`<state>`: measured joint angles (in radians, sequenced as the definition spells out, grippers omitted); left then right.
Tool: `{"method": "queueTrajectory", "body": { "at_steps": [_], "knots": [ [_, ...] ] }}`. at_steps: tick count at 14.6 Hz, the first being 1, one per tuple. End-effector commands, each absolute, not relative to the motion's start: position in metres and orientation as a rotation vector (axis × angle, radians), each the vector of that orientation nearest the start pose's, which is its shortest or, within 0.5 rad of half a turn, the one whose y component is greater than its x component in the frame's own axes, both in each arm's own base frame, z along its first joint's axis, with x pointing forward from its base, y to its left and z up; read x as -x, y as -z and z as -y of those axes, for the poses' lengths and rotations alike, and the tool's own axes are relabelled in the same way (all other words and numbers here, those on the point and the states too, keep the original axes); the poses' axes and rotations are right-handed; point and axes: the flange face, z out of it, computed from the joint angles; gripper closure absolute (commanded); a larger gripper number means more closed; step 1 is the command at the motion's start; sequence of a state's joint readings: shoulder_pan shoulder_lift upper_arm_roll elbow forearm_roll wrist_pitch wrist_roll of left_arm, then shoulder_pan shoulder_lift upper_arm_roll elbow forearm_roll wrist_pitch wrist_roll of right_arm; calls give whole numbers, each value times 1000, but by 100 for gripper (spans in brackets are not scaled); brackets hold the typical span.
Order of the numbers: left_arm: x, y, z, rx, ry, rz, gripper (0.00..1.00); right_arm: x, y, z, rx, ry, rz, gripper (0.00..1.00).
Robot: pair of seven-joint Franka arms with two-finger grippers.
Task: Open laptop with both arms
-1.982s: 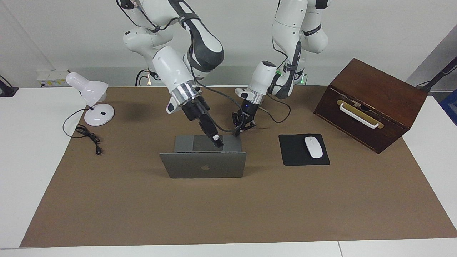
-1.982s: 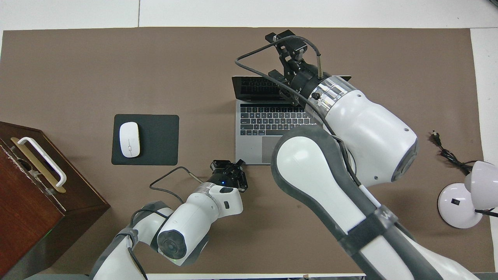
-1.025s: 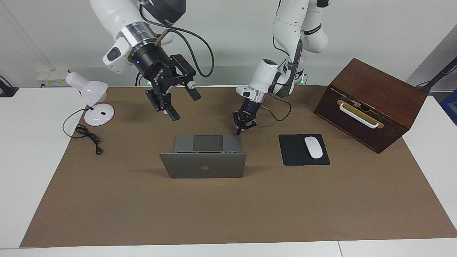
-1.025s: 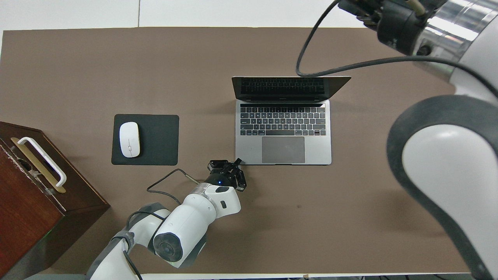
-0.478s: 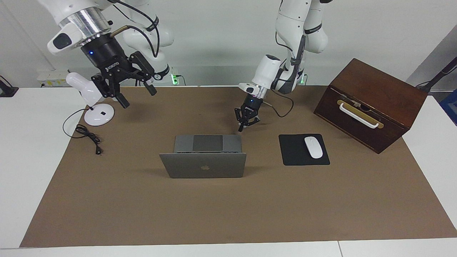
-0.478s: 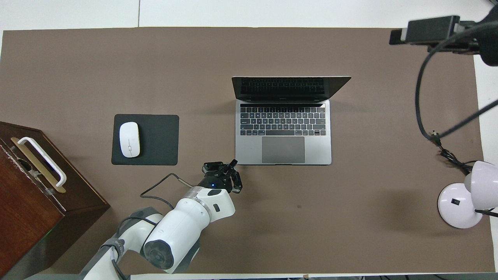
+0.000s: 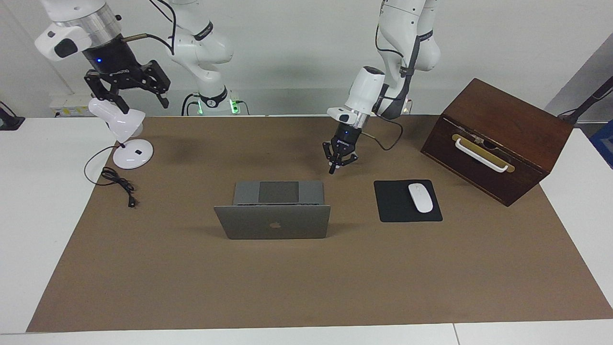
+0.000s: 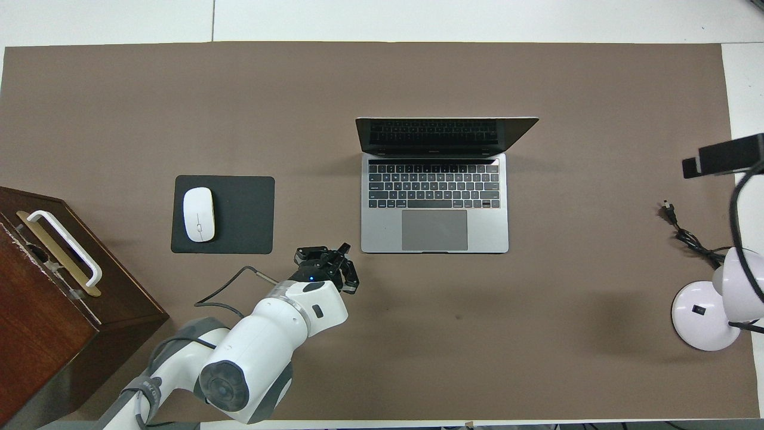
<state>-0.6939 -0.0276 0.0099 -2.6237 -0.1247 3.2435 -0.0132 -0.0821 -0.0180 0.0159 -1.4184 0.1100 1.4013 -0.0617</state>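
We see a brown mat [image 7: 306,287] covering most of the white counter [image 7: 28,230]. On it, toward the left arm's end, a black mouse pad [image 7: 397,211] carries a white mouse [image 7: 420,197]. A dark wooden box [image 7: 498,139] with a white handle [image 7: 480,155] sits tilted near that end's corner nearest the robots. At the right arm's end a white desk lamp [image 7: 125,129] stands at the mat's edge, its black cord [image 7: 115,179] lying loose beside it.
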Motion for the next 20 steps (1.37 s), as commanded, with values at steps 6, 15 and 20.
{"method": "queueTrajectory", "body": {
  "at_steps": [6,15,20],
  "knots": [
    [-405,-397,238,3128,788,-816,100,-504,-641,56,3050,-35,-213,0],
    [-450,-529,138,3106,460,-878,100,-493,-630,70,3049,-28,-253,0],
    [-458,-566,84,3137,385,-735,1,-492,-633,73,3096,-25,-198,0]
  ]
}}
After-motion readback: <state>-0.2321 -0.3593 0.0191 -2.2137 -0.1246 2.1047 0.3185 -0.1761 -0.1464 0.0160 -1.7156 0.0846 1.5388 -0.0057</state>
